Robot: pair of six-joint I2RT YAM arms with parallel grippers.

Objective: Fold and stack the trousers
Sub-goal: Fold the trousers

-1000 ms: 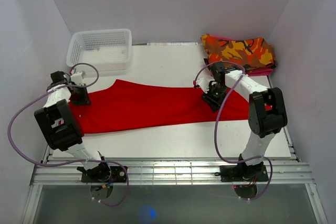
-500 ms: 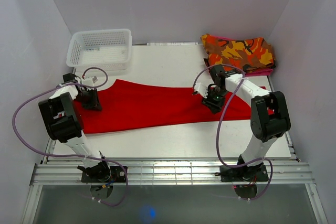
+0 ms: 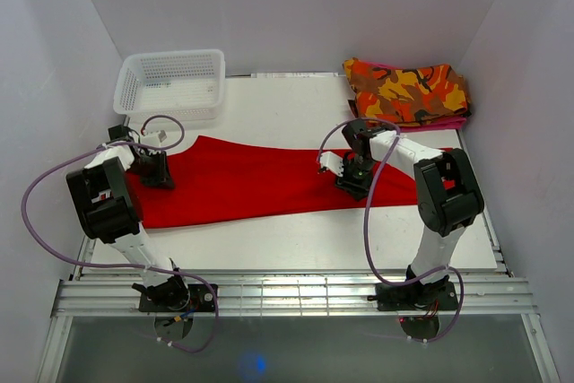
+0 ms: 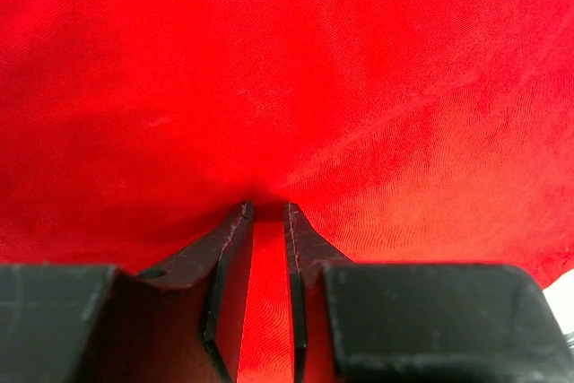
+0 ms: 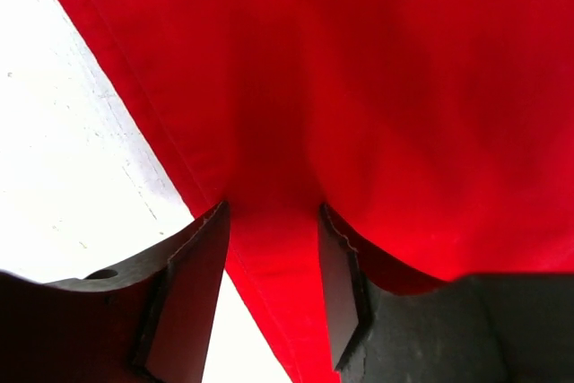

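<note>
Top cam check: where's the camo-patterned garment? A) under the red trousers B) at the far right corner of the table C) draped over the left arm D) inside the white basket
B: the camo-patterned garment lies folded at the far right corner of the table, across from the white basket at the far left and beyond the red trousers.

Left wrist view: the trousers (image 4: 296, 69) run past every edge of the frame, so their outline ahead of the left gripper (image 4: 267, 214) is not visible. Whether its narrow-set jaws pinch cloth or merely press on it cannot be determined. Right wrist view: cloth is cut off ahead of and right of the right gripper (image 5: 273, 213), and the table (image 5: 72, 132) is cut off to its left. Top view: both grippers' fingertips are hidden under their own wrists, and the right arm (image 3: 430, 177) covers the trouser end behind its gripper
</note>
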